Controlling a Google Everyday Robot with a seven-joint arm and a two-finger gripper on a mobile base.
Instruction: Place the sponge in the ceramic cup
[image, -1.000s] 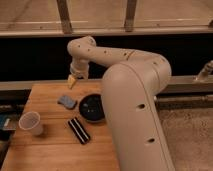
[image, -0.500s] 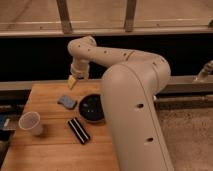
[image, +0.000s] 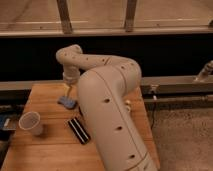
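Observation:
The light-blue sponge (image: 66, 101) lies flat on the wooden table (image: 50, 150), toward its back edge. My gripper (image: 70, 90) hangs just above the sponge's far side, pointing down at it. The pale ceramic cup (image: 31, 123) stands upright near the table's left edge, in front of and to the left of the sponge. Nothing shows inside it from here.
A black striped rectangular block (image: 79, 130) lies in front of the sponge, close beside my large white arm (image: 112, 110). The arm covers the right part of the table. A dark ledge and metal rail (image: 175, 82) run behind the table.
The gripper has dropped toward the sponge. The arm has swung in front of the black bowl, which no longer shows. Sponge, cup and block have not moved.

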